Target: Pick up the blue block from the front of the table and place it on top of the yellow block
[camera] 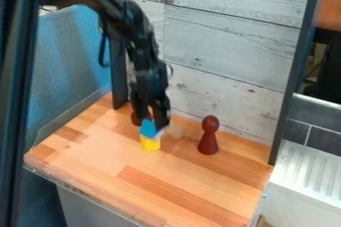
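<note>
- At the gripper (151, 122): see it pointing down near twelve o'clock on the tabletop (190, 195), right at the blue block (148, 128); cannot tell whether clamped on it or merely set about it.
- Just below, at six o'clock from the gripper: find the blue block, close above the yellow block (150, 144) in view; cannot tell for sure whether stacked on it or standing behind.
- Judging by this closeness, seems to be at the point of contact, either taking hold of the blue block or setting it down.
- For the next move, calls for a steady, upright wrist and a straight lift or release, with no sideways drag to nudge the yellow block.
- Close by at nine o'clock: notice a dark red-brown thing (136, 119), partly hidden; worth sparing from a knock.
- Farther out, toward four o'clock: see the dark red pawn-shaped figure (208, 137) upright, apart from both blocks.
- Beyond, from twelve to three o'clock: note the whitish plank wall (230, 47), calling for care on any backward swing.
</note>
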You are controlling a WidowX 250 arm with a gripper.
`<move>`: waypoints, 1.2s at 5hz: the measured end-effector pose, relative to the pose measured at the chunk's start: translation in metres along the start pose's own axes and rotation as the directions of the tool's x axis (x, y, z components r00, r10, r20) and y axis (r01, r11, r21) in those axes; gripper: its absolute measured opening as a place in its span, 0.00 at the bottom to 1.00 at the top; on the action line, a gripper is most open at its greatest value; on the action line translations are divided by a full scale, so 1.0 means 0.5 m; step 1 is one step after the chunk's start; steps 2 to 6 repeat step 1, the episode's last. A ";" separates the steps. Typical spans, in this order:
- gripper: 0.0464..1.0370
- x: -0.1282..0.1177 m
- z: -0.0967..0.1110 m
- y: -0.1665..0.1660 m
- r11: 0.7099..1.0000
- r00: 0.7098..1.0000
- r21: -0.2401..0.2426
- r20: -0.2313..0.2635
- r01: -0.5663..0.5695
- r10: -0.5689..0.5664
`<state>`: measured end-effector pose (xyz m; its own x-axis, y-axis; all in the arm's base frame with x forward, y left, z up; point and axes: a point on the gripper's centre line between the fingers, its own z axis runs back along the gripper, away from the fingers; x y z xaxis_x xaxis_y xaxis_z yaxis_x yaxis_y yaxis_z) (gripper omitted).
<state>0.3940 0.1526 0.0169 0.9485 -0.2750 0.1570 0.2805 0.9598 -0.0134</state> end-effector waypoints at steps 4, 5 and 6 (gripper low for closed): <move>0.96 0.003 0.059 0.018 0.999 0.998 -0.034 0.048 -0.041 0.043; 0.96 0.003 0.059 0.018 0.999 0.998 -0.034 0.048 -0.041 0.043; 0.96 0.003 0.059 0.018 0.999 0.998 -0.034 0.048 -0.041 0.043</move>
